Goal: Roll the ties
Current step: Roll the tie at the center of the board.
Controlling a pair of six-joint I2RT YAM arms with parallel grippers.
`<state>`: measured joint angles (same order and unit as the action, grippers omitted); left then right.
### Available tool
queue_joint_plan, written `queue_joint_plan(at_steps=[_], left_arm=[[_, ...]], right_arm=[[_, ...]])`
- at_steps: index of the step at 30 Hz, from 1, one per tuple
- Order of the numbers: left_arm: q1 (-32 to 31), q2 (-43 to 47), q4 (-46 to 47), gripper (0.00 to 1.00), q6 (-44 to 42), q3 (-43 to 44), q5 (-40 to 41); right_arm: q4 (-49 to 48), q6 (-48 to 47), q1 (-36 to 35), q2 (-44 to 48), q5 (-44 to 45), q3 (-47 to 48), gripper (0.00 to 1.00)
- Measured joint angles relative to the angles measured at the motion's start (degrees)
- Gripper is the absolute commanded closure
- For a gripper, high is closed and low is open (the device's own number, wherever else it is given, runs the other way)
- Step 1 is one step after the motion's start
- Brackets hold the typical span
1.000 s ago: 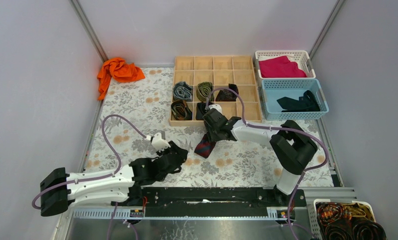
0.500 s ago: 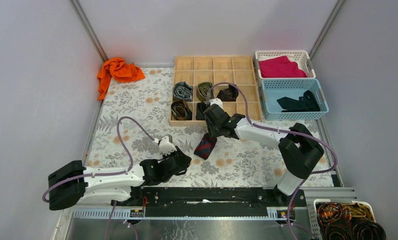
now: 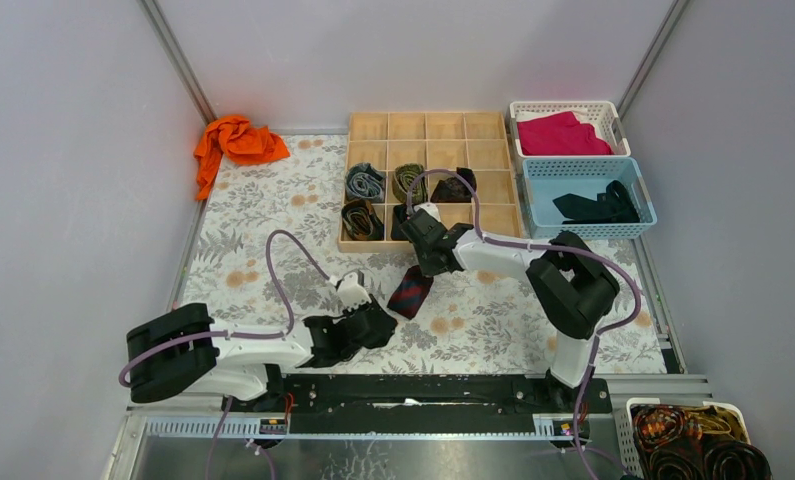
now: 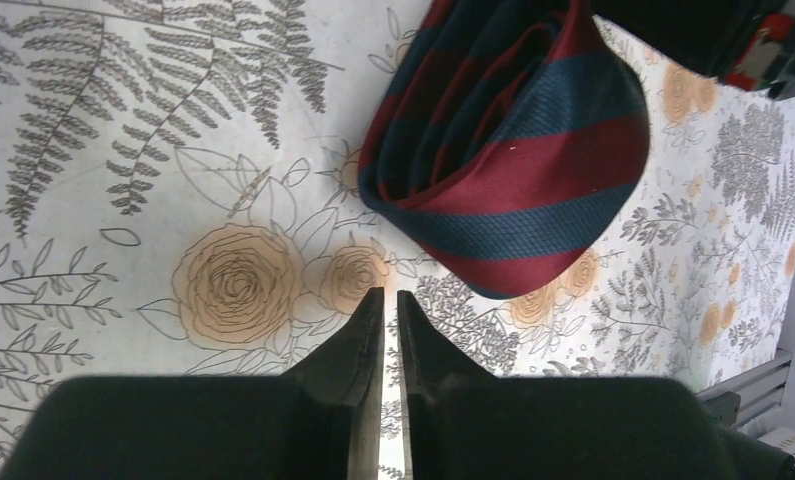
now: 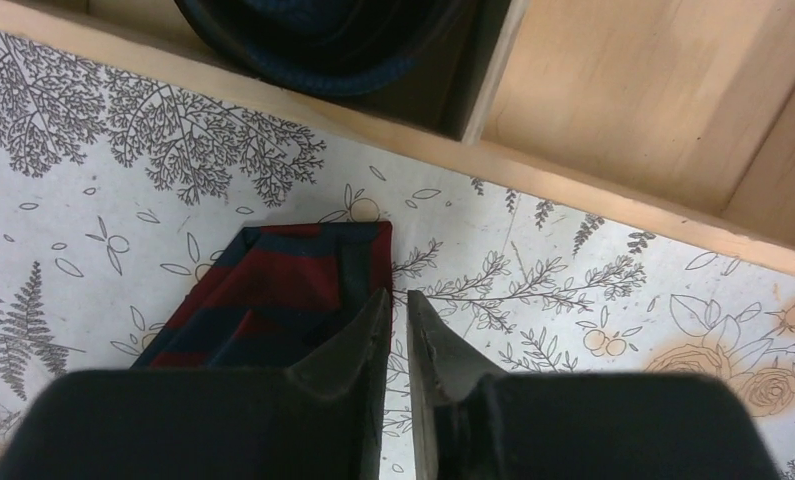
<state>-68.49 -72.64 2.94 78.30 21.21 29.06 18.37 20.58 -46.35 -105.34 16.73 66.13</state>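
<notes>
A navy tie with red diagonal stripes (image 3: 410,290) lies folded flat on the floral cloth, in front of the wooden organiser (image 3: 428,125). In the left wrist view this tie (image 4: 513,150) lies just beyond my left gripper (image 4: 388,295), which is shut to a thin slit with nothing in it. My right gripper (image 5: 398,295) is shut the same way, and the tie's far end (image 5: 273,290) lies beside its left finger, not between the fingers. From above, the left gripper (image 3: 383,323) is near the tie's lower end and the right gripper (image 3: 425,266) at its upper end. Rolled ties (image 3: 365,182) fill several organiser cells.
A blue basket (image 3: 538,200) holds a black tie (image 3: 598,207), and the white basket (image 3: 518,112) behind it holds a magenta cloth. An orange cloth (image 3: 235,140) lies at the back left. Another basket (image 3: 698,440) with dark coils stands at the near right. The organiser's front wall (image 5: 573,175) is close ahead of the right gripper.
Both grippers have closed. The left arm has swung right, bringing its gripper close to the tie's near end. The right gripper has shifted slightly towards the organiser.
</notes>
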Motion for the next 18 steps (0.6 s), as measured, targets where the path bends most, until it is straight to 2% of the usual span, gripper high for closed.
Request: queue_joint_plan(at_steps=[7,18], left_arm=[[0.90,-0.33,0.00,0.84,-1.62,1.90,1.40],[4.98,0.39,-0.92,0.84,-5.03,1.95,1.86]], right_arm=[[-1.77,0.92,0.17,0.28,-3.87,-2.25,0.83],[-6.19,6.27,-1.49,10.84,-11.26,-15.47,0.82]])
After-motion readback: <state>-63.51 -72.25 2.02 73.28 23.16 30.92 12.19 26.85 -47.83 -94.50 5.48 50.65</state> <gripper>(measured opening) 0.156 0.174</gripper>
